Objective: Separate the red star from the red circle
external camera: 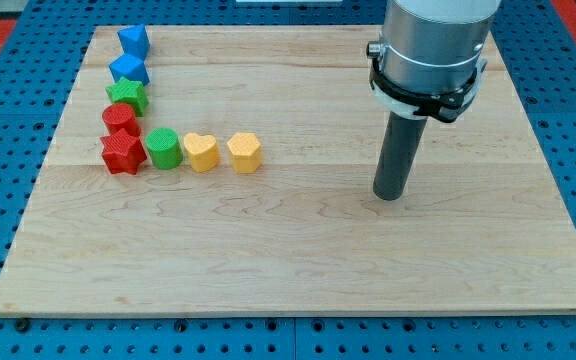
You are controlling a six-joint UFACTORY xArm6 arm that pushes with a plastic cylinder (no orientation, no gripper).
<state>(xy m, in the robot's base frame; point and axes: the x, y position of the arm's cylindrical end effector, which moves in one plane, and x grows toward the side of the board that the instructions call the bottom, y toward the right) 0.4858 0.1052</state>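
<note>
Eight ridged plastic blocks, red star [123, 153] touching red circle [120, 119], my tip [390, 195] well apart, no jaws.

red star [123, 153] touching red circle [120, 119], my tip [390, 195] apart

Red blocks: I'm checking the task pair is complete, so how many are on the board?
2. The red circle block sits in the left column; the red star block touches it just below, at the corner. None looks hidden.

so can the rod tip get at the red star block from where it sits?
Probably yes: my tip is far to the view's right; bare board below the yellow blocks leads to the red star block.
</note>
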